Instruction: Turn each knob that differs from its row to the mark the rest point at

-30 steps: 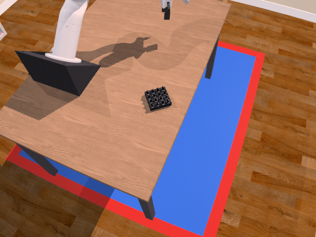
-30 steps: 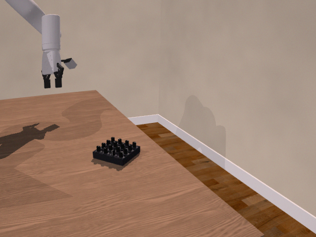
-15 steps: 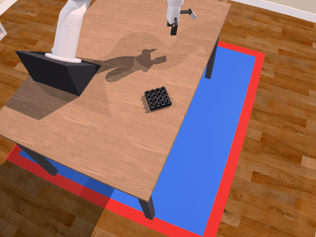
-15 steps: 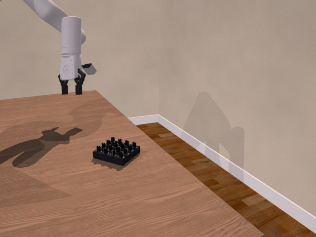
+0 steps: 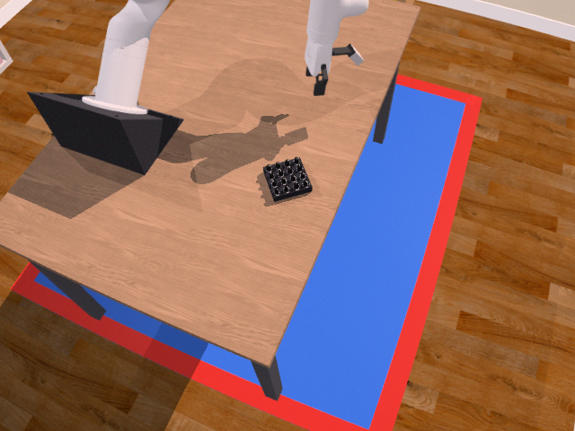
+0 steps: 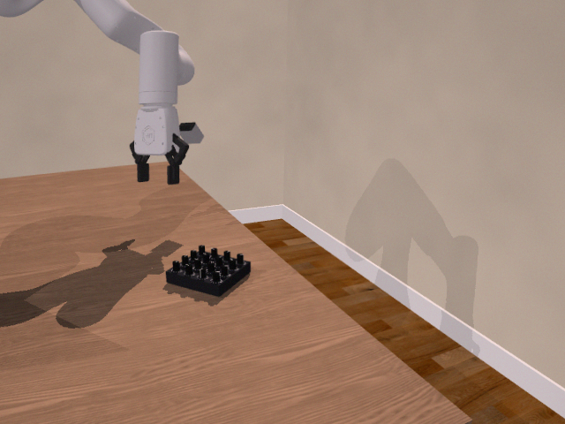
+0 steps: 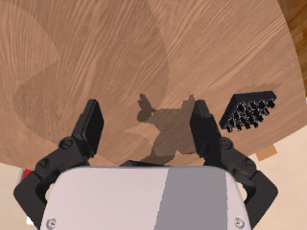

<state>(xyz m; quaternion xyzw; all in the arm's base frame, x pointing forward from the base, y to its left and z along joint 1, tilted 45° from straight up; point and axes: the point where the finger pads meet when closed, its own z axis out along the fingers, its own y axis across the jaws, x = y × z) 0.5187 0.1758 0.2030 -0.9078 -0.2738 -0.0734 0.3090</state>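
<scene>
The gripper, fingers wide open and holding nothing, hangs above the tabletop, apart from the knob box.

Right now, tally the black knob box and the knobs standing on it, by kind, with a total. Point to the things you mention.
Knob box (image 5: 292,195) (image 6: 193,284) (image 7: 254,95): 1
Knobs (image 5: 296,160) (image 6: 239,258) (image 7: 271,103): 16, in four rows of four
Total: 17

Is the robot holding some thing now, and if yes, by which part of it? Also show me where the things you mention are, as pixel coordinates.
Nothing is held: the claw (image 5: 320,88) (image 6: 157,174) (image 7: 147,110) is open above the table, away from the knob box (image 5: 287,179) (image 6: 208,273) (image 7: 249,111).
</scene>
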